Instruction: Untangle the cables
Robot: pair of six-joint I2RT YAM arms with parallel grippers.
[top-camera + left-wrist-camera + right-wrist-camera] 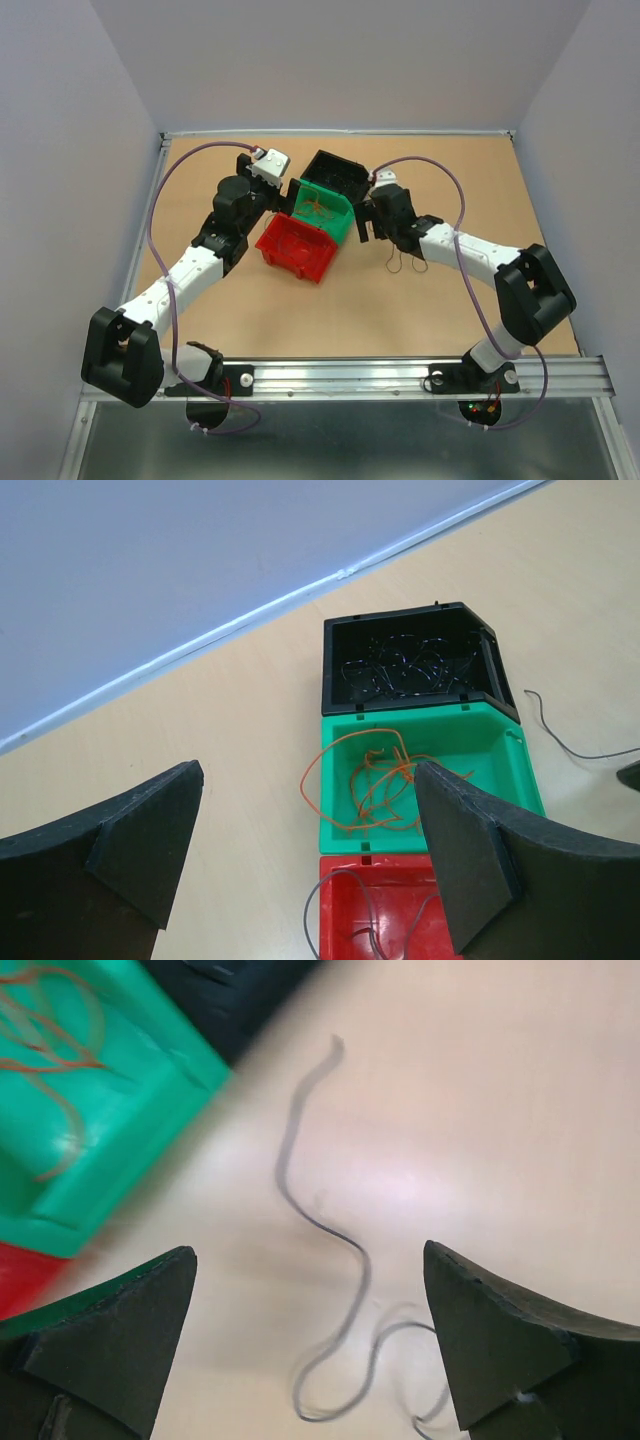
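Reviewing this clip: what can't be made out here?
- Right wrist view: the dark wire runs off the bottom edge; the green bin is blurred.
- Left wrist view: the red bin is cut by the bottom edge.
- Top view: the black bin contents are too small.

Tan tabletop. On it, three small bins in a touching row: black bin farthest, green bin in the middle, red bin nearest. Just right of them, flat on bare surface, a loose curly dark cable.
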